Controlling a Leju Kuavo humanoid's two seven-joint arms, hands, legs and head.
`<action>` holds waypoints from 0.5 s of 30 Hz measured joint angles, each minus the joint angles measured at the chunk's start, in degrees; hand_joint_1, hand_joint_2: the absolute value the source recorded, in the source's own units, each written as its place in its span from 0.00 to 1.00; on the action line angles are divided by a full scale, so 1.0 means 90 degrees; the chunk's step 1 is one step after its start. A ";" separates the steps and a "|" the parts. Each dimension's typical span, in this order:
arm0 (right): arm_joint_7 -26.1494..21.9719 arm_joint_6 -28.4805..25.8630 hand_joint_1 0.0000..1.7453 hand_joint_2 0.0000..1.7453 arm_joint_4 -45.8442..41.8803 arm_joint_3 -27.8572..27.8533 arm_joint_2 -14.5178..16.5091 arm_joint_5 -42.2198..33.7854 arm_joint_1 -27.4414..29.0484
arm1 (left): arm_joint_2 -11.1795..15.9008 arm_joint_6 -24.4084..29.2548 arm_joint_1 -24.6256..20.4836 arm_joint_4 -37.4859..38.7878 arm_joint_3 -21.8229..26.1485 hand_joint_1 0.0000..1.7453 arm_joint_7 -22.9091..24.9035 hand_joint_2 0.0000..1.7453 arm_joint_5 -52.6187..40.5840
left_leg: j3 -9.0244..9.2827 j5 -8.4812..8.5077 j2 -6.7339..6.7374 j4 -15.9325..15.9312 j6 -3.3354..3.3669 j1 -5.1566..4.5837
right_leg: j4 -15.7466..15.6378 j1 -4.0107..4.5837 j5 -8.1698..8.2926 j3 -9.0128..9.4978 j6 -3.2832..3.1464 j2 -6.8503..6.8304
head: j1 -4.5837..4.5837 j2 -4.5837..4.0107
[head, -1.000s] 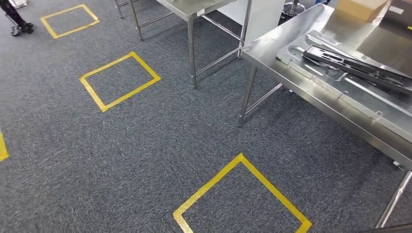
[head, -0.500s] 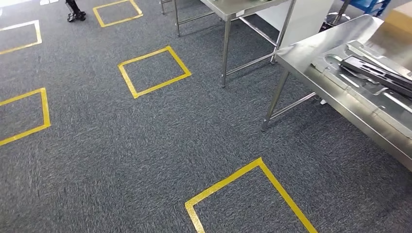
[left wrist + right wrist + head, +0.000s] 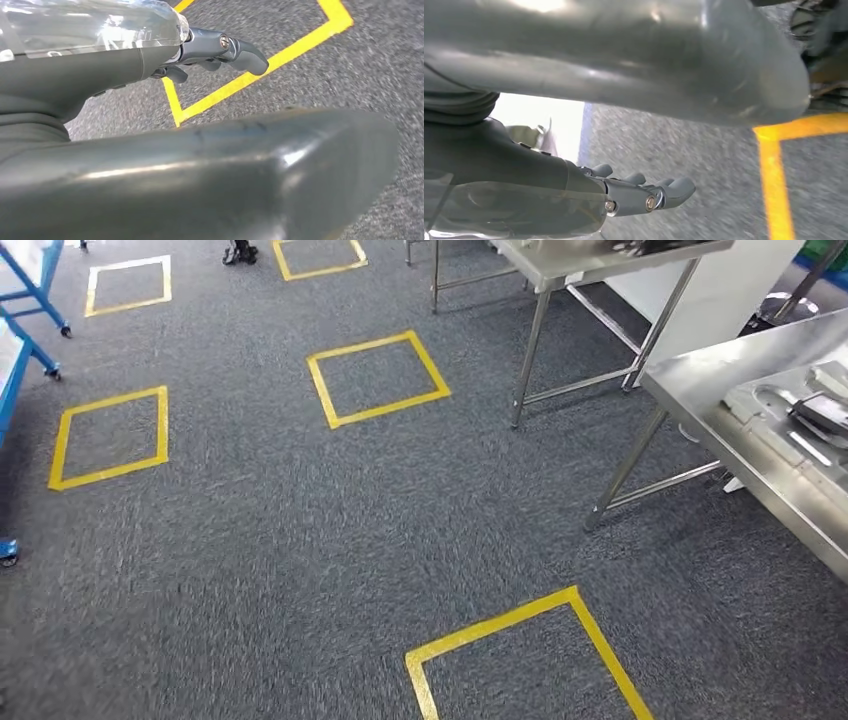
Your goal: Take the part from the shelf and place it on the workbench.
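- A blue metal shelf frame on castors [image 3: 30, 310] stands at the far left of the head view, on grey speckled carpet [image 3: 250, 540].
- Yellow tape squares mark the carpet: one near the blue frame [image 3: 108, 437], one further in [image 3: 377, 378], and a partly cropped one nearest the robot [image 3: 525, 655].
- A stainless steel table with thin legs [image 3: 590, 260] stands beyond the middle, beside a white panel [image 3: 725, 285].
- At the right, a second shiny steel workbench [image 3: 740, 400] carries flat pressed sheet-metal parts [image 3: 800, 425] with a darker metal part [image 3: 825, 412] lying on top of them; they run off the picture's edge.
- The left hand [image 3: 210, 52] hangs above the carpet and a yellow tape corner, its dark fingers [image 3: 245, 52] loosely extended and holding nothing.
- The right hand [image 3: 634, 192] likewise hangs over carpet near a yellow line, fingers [image 3: 676, 189] lying side by side, slightly curled, nothing in them.
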 joint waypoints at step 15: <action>-0.0077 0.0140 0.00 0.00 0.0021 -0.0054 -0.0102 0.0115 -0.0008 | -0.0055 0.0089 -0.0022 0.0000 0.0062 0.00 0.0071 0.00 0.0167 | 0.0104 -0.0146 0.1000 0.0054 -0.0056 -0.0060 | -0.0067 0.0150 0.0019 0.0004 -0.0181 -0.1060 | -0.0001 0.0001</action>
